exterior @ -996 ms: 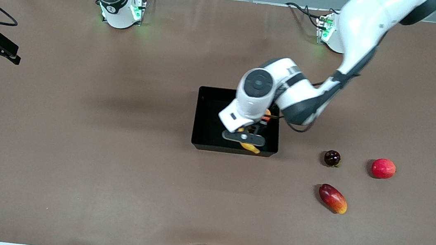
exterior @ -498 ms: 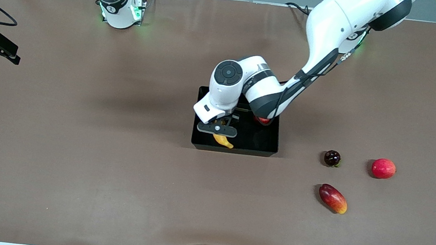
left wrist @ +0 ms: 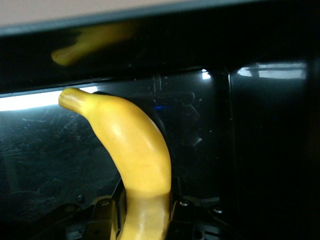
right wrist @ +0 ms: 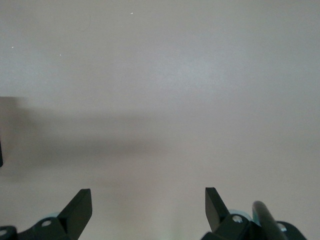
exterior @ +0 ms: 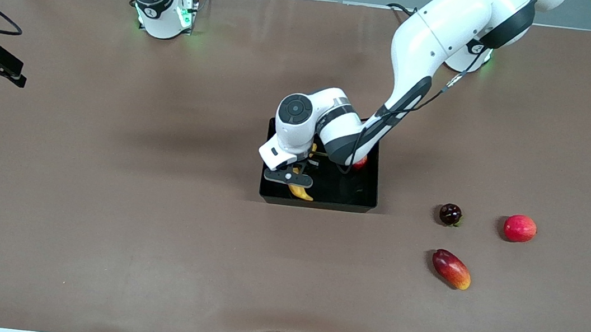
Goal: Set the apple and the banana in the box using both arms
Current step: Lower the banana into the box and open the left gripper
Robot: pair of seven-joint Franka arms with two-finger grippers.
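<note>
The black box point(exterior: 319, 204) sits mid-table. My left gripper point(exterior: 294, 179) reaches down into it, at the corner nearer the camera toward the right arm's end, shut on the banana point(exterior: 301, 192). In the left wrist view the yellow banana point(left wrist: 135, 155) curves up from between the fingers over the glossy box floor point(left wrist: 260, 150). The red apple point(exterior: 360, 162) lies in the box, partly hidden under the left arm. My right gripper point(right wrist: 148, 205) waits open over bare table at the right arm's end, its black hand point(exterior: 6, 67) showing at that edge.
Outside the box, toward the left arm's end, lie a dark red round fruit point(exterior: 450, 214), a pinkish-red round fruit point(exterior: 519, 228) and, nearer the camera, an oblong red-and-yellow fruit point(exterior: 451, 268).
The left arm has swung across the box toward the right arm's end, carrying the banana. The apple now shows under the arm. The right arm has not moved.
</note>
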